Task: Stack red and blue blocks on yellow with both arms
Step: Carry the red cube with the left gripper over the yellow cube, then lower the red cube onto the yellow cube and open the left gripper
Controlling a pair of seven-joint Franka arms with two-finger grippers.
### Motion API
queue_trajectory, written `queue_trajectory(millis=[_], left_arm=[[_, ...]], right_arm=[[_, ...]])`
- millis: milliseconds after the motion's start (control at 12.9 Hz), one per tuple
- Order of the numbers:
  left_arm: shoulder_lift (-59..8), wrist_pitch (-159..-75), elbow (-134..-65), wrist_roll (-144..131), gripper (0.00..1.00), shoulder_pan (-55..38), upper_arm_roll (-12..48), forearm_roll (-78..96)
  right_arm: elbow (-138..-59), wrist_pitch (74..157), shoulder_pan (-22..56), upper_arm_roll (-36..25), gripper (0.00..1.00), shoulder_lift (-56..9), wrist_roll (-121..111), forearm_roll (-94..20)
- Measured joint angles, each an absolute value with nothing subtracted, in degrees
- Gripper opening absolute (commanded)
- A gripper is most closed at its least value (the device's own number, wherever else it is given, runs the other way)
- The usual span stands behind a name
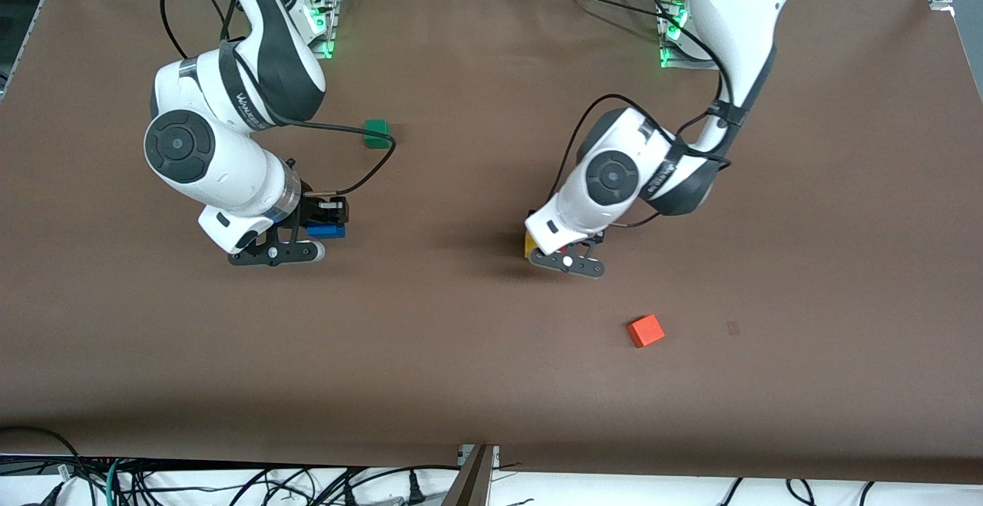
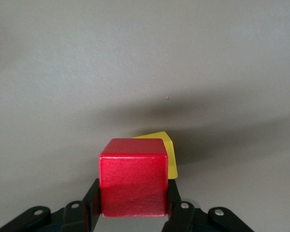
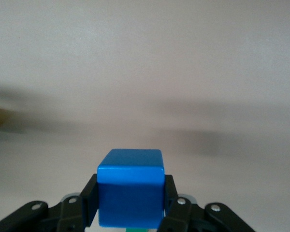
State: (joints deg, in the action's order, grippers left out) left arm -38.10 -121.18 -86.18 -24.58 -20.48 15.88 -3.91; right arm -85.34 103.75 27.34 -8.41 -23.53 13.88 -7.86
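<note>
The left gripper (image 2: 133, 212) pinches the small matte deep red cube (image 2: 133, 178) on opposite flat faces, over the plain bright yellow cube (image 2: 165, 153). The right gripper (image 3: 130, 212) likewise pinches the matte bright blue cube (image 3: 130, 193). Both cubes appear rigid and light; flat-face grips should hold.

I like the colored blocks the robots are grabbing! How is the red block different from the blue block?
The red block is deep red; the blue block is bright blue.

The left hand grips the red block, while the right hand grips the blue block.

The red block sits right by the yellow block, but the blue block is well away from it, toward the right arm's end of the table.

Both are plain cubes that look the same size.
</note>
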Motion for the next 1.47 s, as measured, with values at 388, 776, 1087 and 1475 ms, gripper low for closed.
queue_trajectory(millis=[388, 776, 1087, 1475], left_arm=[[-39.3, -121.2, -86.7, -27.6, 0.0, -23.3, 15.7, -7.0], [-39.5, -121.3, -86.9, -29.1, 0.0, -23.7, 15.7, -7.9], [-39.8, -121.5, -86.9, -32.4, 0.0, -24.3, 15.7, -9.3], [-39.9, -121.8, -86.9, -33.2, 0.0, -24.9, 15.6, -9.3]], right_arm=[[-85.3, 103.8, 27.3, -8.4, 0.42, -23.5, 14.0, -7.9], [-85.3, 103.8, 27.3, -8.4, 0.42, -23.5, 14.0, -7.9], [-85.3, 103.8, 27.3, -8.4, 0.42, -23.5, 14.0, -7.9], [-85.3, 103.8, 27.3, -8.4, 0.43, -23.5, 14.1, -7.9]])
